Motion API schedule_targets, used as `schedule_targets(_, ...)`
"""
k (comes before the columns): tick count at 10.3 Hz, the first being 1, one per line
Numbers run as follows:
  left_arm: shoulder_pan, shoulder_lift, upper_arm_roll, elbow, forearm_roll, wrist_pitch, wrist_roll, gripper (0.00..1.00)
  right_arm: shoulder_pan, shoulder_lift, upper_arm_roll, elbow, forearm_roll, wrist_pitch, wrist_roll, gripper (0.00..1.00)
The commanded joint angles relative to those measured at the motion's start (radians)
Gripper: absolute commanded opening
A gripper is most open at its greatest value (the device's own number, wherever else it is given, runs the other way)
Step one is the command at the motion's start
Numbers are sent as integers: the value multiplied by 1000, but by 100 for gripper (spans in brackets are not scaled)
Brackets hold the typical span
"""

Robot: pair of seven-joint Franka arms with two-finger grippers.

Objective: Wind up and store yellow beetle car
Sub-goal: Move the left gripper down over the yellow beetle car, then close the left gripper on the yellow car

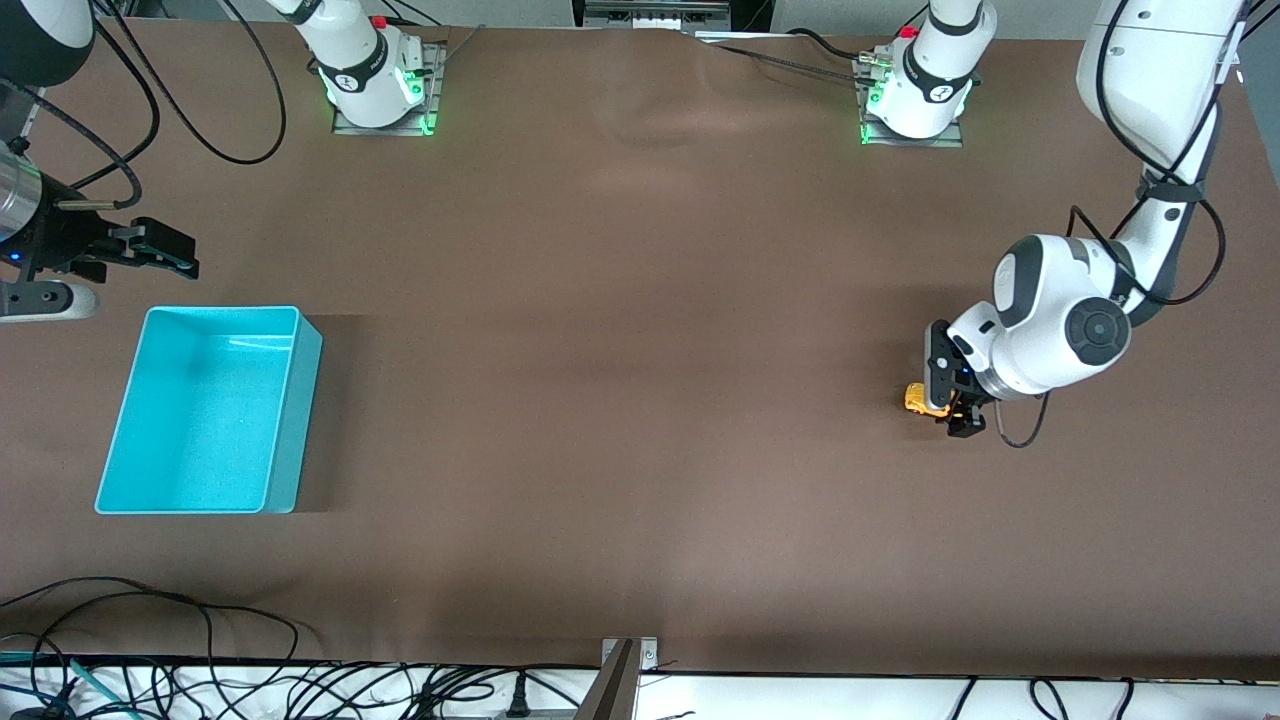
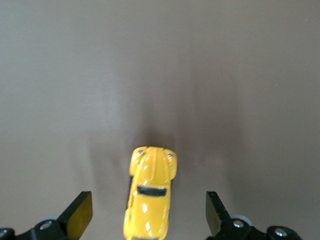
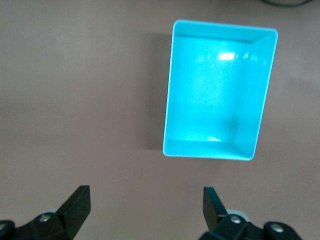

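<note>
Left arm bent at the elbow, wrist pointing down, left gripper (image 1: 951, 405) low at the left arm's end of the surface (image 1: 640, 400), right over the yellow beetle car (image 1: 918, 398). Fingers (image 2: 77, 215) spread wide, one each side of the car, not touching it; car sits on the surface between them. Car is small, glossy yellow-orange, rounded beetle body, dark window, hard shiny finish with highlights. Right arm waits at the right arm's end, right gripper (image 1: 165, 250) pointing down high above bare surface, just beside the turquoise bin's (image 1: 283, 420) edge farthest from the front camera; its fingers (image 3: 75, 207) also spread apart, holding nothing. Bin is rectangular, smooth plastic, straight walls, open top, nothing inside. Surface is smooth and brown with a slight sheen. Car and bin well apart.
</note>
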Motion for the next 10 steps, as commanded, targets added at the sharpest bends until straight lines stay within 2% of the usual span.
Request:
schedule_targets(1,3,6,0,-32,71,52,26,100,31,3,10,17,-2,17,5,100)
schedule_targets(6,15,60,4,-27,90,155,24,100,24,3,6,17,1,17,8,100)
schedule_targets(7,29,71,6,-29,90,158,21,94,28,3,7,17,2,20,10,100)
schedule_targets(8,33,74,7,-26,93,158,22,73,31,3,9,17,2,20,10,100)
schedule_targets(10,35,71,6,-29,100,146,10,20,31,3,9,17,0,18,10,100)
